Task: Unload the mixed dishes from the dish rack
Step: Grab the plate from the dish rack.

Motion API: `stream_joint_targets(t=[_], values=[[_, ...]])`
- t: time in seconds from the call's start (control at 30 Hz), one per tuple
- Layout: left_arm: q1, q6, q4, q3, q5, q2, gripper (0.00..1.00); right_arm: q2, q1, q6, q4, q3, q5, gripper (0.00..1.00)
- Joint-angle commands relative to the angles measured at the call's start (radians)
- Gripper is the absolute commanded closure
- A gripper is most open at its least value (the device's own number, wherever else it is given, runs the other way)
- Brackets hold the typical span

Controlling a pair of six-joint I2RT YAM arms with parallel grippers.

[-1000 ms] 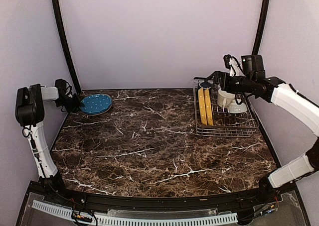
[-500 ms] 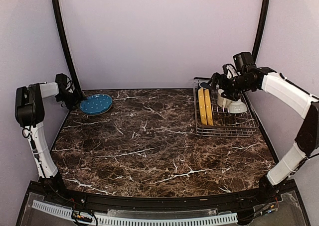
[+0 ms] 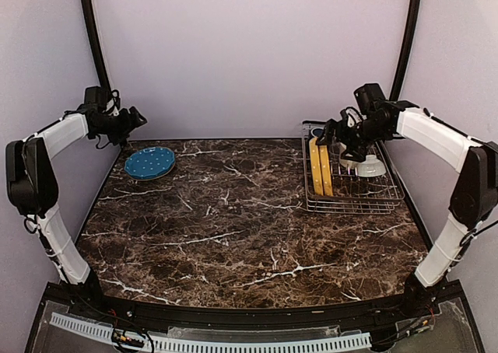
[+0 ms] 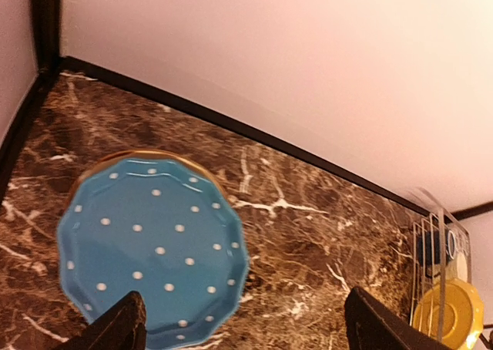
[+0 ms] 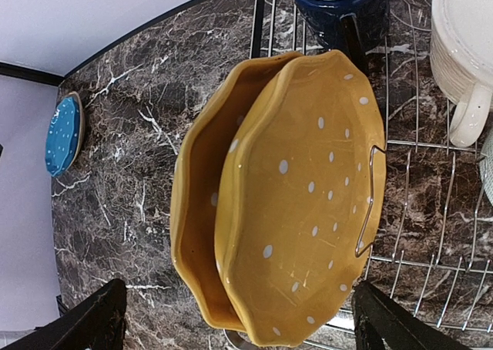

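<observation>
The blue dotted plate (image 3: 149,162) (image 4: 150,246) lies flat on the marble table at the far left. My left gripper (image 3: 137,120) (image 4: 243,323) hangs open above and behind it, holding nothing. The dish rack (image 3: 354,201) (image 5: 416,203) stands at the far right. Two yellow plates (image 3: 320,166) (image 5: 308,188) stand upright in it. Behind them is a dark navy mug (image 3: 319,134) (image 5: 339,3), and a cream mug (image 3: 354,152) (image 5: 462,49) sits to their right. My right gripper (image 3: 336,132) (image 5: 243,323) hovers open just above the yellow plates, straddling them without touching.
A pale bowl (image 3: 373,167) sits in the rack beside the cream mug. Black frame posts (image 3: 97,57) (image 3: 405,34) rise at both back corners against the walls. Bare marble tabletop (image 3: 233,228) spans between the blue plate and the rack.
My left gripper opened, let go of the blue dotted plate and rose up. My right gripper swung lower over the yellow plates.
</observation>
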Motion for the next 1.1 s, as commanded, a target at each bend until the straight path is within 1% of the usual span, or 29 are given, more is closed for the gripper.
stream_joint_targets(t=[0.0,0.13,0.27,0.33,0.43,0.57,0.7,0.97,1.07], values=[[-0.108,-0.025,0.047,-0.042,0.086,-0.029,0.12,0.015,-0.006,-0.032,0.021,0.024,0.004,0.01],[-0.212,-0.021,0.058,-0.045,0.114,-0.039,0.12,0.041,-0.006,-0.057,0.047,0.025,-0.053,0.02],[-0.301,-0.004,0.059,-0.045,0.118,-0.049,0.12,0.061,-0.006,-0.075,0.051,0.038,-0.049,0.02],[-0.34,0.0,0.059,-0.047,0.117,-0.05,0.12,0.076,-0.006,-0.097,0.043,0.055,-0.052,0.04],[-0.387,0.007,0.065,-0.051,0.115,-0.04,0.12,0.125,-0.006,-0.13,-0.021,0.122,-0.061,0.09],[-0.417,0.006,0.062,-0.05,0.121,-0.02,0.12,0.173,-0.005,-0.168,-0.089,0.188,-0.086,0.15],[-0.435,0.005,0.062,-0.047,0.13,-0.02,0.12,0.202,-0.005,-0.192,-0.149,0.24,-0.076,0.19],[-0.449,0.013,0.057,-0.044,0.127,-0.02,0.12,0.208,-0.005,-0.189,-0.152,0.261,-0.089,0.29],[-0.453,0.015,0.054,-0.044,0.125,-0.018,0.12,0.193,-0.006,-0.196,-0.153,0.259,-0.067,0.33]])
